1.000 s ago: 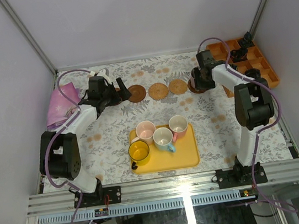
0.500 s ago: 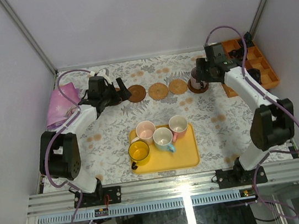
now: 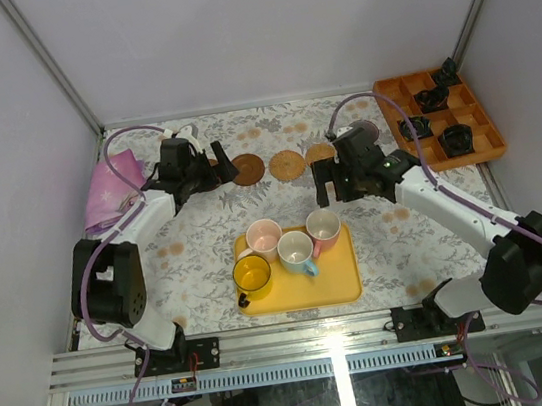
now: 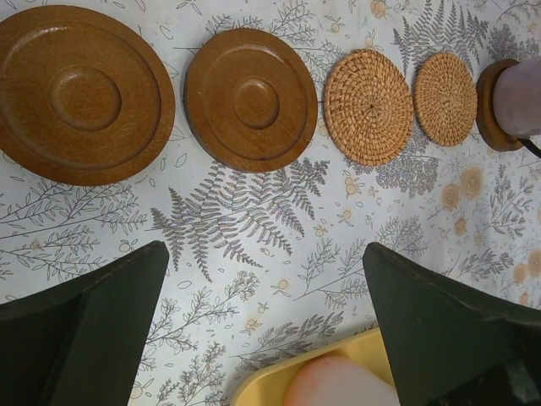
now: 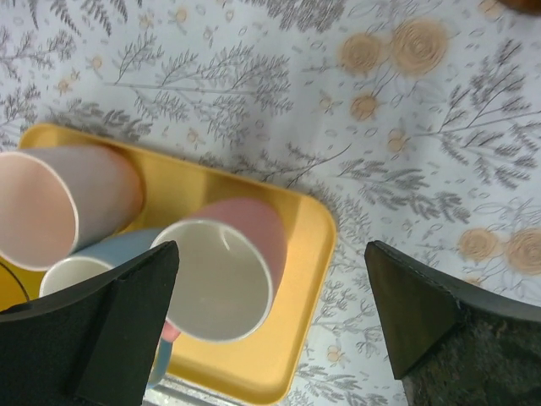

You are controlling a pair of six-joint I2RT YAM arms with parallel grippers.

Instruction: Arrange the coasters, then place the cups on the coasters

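Five round coasters lie in a row at the back: two wooden ones, two woven ones, and a wooden one under the mauve cup. On the yellow tray stand the pale pink cup, salmon cup, light blue cup and yellow cup. My left gripper hangs open over the row's left end. Above the tray's far right corner my right gripper is open and empty, with the salmon cup just below it.
An orange compartment tray with small black gadgets sits at the back right. A purple cloth lies at the back left beside the left arm. Grey walls close in the table on three sides.
My right gripper opened, left the mauve cup standing on the rightmost coaster, and swung left and nearer, toward the tray. The left arm has not moved.
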